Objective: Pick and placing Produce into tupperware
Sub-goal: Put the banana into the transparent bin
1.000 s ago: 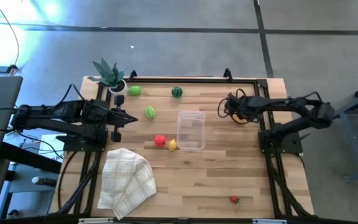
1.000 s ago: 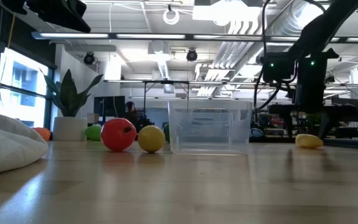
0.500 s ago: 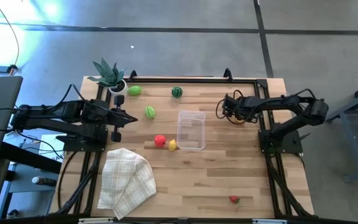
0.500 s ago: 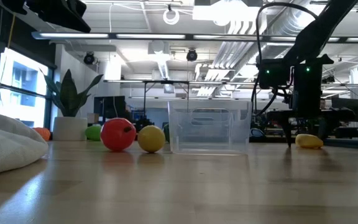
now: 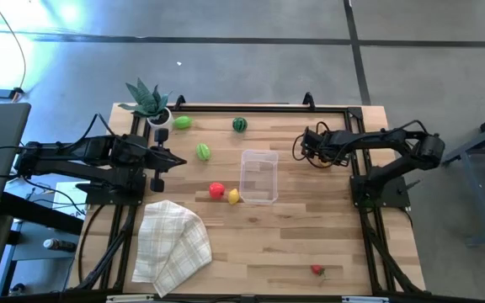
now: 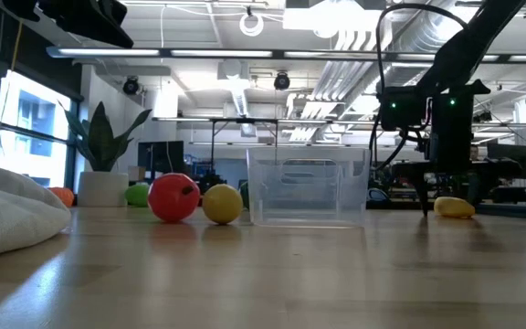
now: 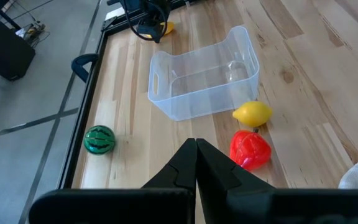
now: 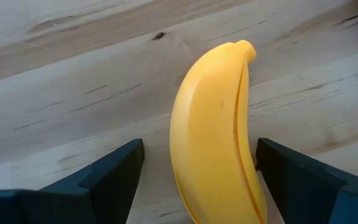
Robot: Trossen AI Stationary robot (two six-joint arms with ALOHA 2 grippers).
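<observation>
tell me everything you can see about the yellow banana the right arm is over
The banana is a smooth, glossy yellow plastic toy, curved, with a moulded seam along its length and a stubby tip. It lies flat on the bare wooden table, right of the clear tub in the high view. The right gripper is open around it, one dark finger on each side; whether they touch it is unclear.

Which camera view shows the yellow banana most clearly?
The right wrist view: the yellow banana fills it, lying on the wooden table between the open fingers of the right gripper. The low view shows only a small yellow shape beside that gripper; the left wrist view shows a sliver behind it; the high view hides it.
</observation>
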